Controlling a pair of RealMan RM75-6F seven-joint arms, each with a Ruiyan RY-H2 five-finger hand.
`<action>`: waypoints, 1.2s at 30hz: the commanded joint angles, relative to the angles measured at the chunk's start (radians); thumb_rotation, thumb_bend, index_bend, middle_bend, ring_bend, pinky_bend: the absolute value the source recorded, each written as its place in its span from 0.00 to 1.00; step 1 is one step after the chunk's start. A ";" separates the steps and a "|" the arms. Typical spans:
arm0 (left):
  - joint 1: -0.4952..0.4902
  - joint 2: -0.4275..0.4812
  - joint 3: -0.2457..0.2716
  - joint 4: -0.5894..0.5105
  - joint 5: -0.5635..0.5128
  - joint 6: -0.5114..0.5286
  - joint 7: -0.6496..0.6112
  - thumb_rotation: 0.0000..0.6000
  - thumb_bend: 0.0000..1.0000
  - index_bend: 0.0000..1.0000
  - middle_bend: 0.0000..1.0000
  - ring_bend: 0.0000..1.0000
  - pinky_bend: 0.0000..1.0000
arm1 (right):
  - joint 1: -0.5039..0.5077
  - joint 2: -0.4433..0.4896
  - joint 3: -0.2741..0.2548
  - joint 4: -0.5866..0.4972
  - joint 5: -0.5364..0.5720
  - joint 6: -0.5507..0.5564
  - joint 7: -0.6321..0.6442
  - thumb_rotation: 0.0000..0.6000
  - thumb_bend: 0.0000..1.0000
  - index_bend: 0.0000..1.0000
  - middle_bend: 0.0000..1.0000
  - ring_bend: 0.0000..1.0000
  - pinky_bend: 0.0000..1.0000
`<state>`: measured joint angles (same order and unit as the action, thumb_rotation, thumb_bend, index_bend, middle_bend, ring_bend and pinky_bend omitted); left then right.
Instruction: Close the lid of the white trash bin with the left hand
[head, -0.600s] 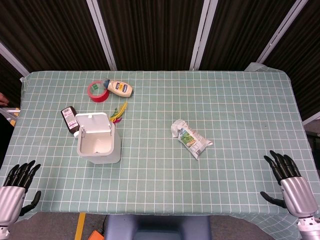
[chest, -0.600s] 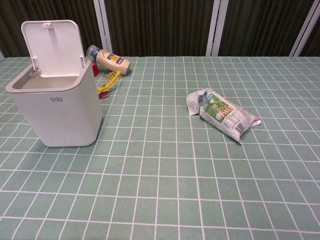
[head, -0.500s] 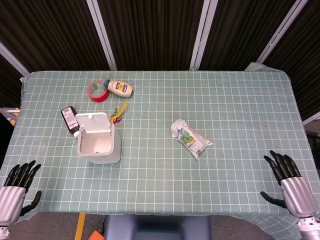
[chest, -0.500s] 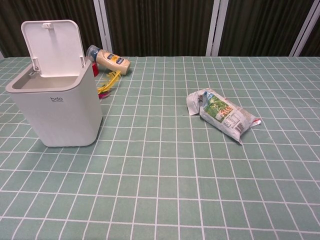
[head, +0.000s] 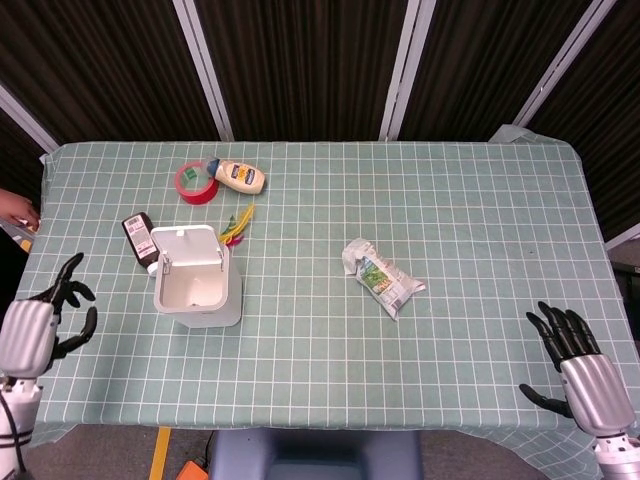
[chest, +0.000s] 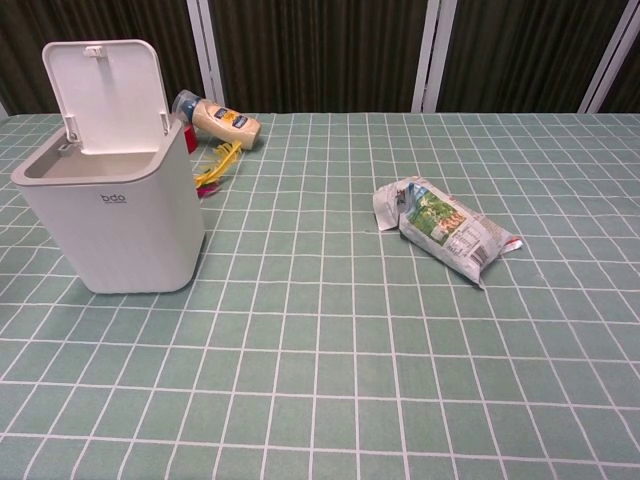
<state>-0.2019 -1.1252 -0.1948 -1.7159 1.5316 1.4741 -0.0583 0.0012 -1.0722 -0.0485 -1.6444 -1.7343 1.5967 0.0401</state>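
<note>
The white trash bin (head: 198, 291) (chest: 110, 212) stands on the left part of the table, its lid (head: 184, 244) (chest: 108, 96) raised upright at the back. Nothing shows inside it in the head view. My left hand (head: 45, 315) hovers left of the bin, about a hand's width from it, fingers spread and holding nothing. My right hand (head: 572, 350) is at the table's front right edge, fingers apart and empty. Neither hand shows in the chest view.
A crumpled snack bag (head: 382, 277) (chest: 442, 229) lies mid-table. Behind the bin are a dark bottle (head: 140, 240), a yellow-green item (head: 237, 225), a red tape roll (head: 195, 182) and a mayonnaise bottle (head: 238, 176) (chest: 218, 120). A person's fingers (head: 15, 209) show at the left edge.
My left hand has risen from the front left corner and moved toward the bin's left side. A person's fingers appeared at the left edge. The right hand has hardly moved.
</note>
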 joint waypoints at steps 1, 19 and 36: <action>-0.158 0.023 -0.117 -0.075 -0.200 -0.218 0.011 1.00 0.53 0.15 1.00 1.00 1.00 | 0.001 -0.005 0.004 -0.001 0.006 -0.003 -0.013 1.00 0.21 0.00 0.00 0.00 0.00; -0.424 0.039 -0.176 -0.190 -0.716 -0.448 0.322 1.00 0.53 0.24 1.00 1.00 1.00 | 0.009 -0.026 0.023 -0.015 0.053 -0.037 -0.089 1.00 0.21 0.00 0.00 0.00 0.00; -0.358 0.164 -0.051 -0.346 -0.544 -0.438 0.290 1.00 0.57 0.25 1.00 1.00 1.00 | 0.005 -0.026 0.018 -0.010 0.036 -0.022 -0.069 1.00 0.21 0.00 0.00 0.00 0.00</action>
<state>-0.5801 -0.9755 -0.2714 -2.0458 0.9552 1.0275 0.2406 0.0065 -1.0988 -0.0302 -1.6545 -1.6986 1.5746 -0.0287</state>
